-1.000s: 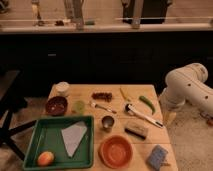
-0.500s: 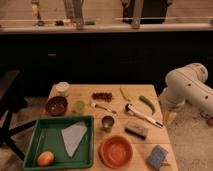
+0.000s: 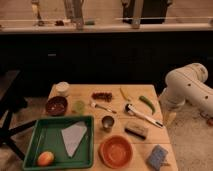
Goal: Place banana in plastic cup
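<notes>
the gripper (image 3: 169, 116) hangs released, holding nothing, far right of the plastic cup (image 3: 79, 106), near the table (image 3: 80, 91) edge. the banana (image 3: 123, 93) lies right of the cup and a little farther back, well apart from it. it looks light, firm yet bruisable and smooth-skinned, so pinch across its middle. its long axis runs near-to-far, the far end tipped slightly toward the cup. a green vegetable (image 3: 146, 103) lies further right of the cup.

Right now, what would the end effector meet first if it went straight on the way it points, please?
The end effector points down near the right edge of the table; probably the table top first, though depth is unclear.
</notes>
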You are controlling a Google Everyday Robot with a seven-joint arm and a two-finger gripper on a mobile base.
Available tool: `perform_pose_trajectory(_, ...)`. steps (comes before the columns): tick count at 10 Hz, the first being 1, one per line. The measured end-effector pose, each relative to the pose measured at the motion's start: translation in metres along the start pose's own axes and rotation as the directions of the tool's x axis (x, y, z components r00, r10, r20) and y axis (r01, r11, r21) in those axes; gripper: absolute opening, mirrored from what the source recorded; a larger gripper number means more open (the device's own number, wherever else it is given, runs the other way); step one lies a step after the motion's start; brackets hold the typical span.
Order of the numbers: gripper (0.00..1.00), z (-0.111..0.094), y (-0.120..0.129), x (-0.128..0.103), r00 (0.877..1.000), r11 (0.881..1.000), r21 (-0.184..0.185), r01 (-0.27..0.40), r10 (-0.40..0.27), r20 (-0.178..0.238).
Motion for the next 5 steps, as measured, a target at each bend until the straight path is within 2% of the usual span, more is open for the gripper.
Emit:
perform_pose_trajectory(2, 0.80, 0.000, 0.000, 0.000, 1.000, 1.000, 0.001, -0.005, 0.005, 0.001)
perform_pose_trajectory(3, 0.80, 0.003, -0.001, -0.002, 1.000, 1.000, -0.014, -0.025, 0.025, -0.017)
perform_pose_trajectory(5, 0.80, 0.017, -0.007, -0.023, 0.999, 0.998, -0.048, -0.047, 0.046, -0.026)
